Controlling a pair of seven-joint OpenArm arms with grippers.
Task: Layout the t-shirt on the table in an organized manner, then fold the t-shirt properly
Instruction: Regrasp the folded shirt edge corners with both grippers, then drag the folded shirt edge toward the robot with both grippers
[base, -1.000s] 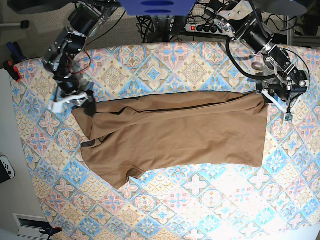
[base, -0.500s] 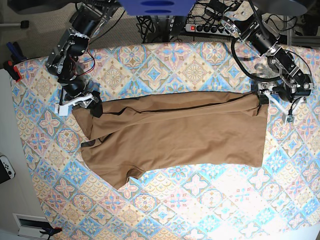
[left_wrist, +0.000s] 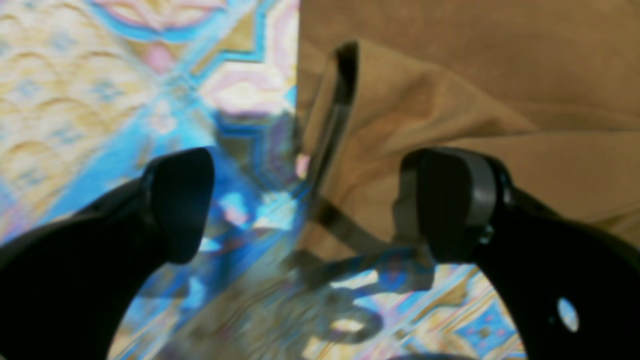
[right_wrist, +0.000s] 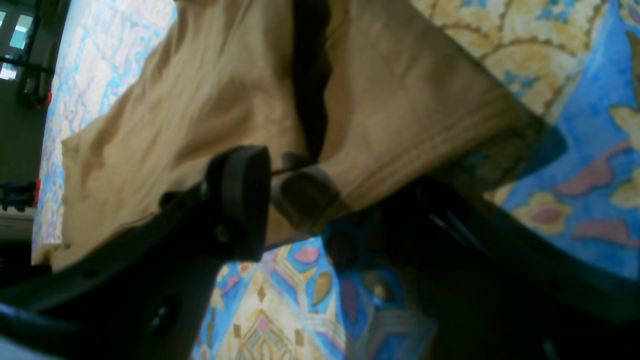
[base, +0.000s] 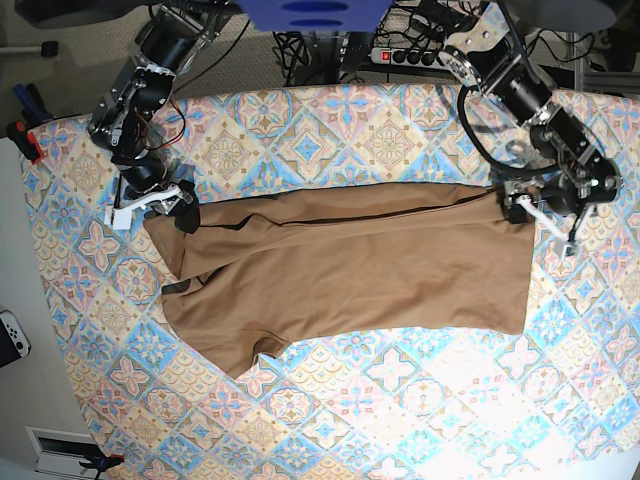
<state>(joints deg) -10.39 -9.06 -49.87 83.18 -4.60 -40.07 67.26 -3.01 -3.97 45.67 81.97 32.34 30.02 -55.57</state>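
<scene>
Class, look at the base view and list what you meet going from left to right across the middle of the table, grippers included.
bare table → right gripper at the shirt's corner → t-shirt → left gripper at the shirt's other end

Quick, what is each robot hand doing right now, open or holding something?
Left end effector: open, holding nothing, right by the corner of the plain tan-brown cloth t-shirt.
Right end effector: part open at the t-shirt's hemmed edge.
</scene>
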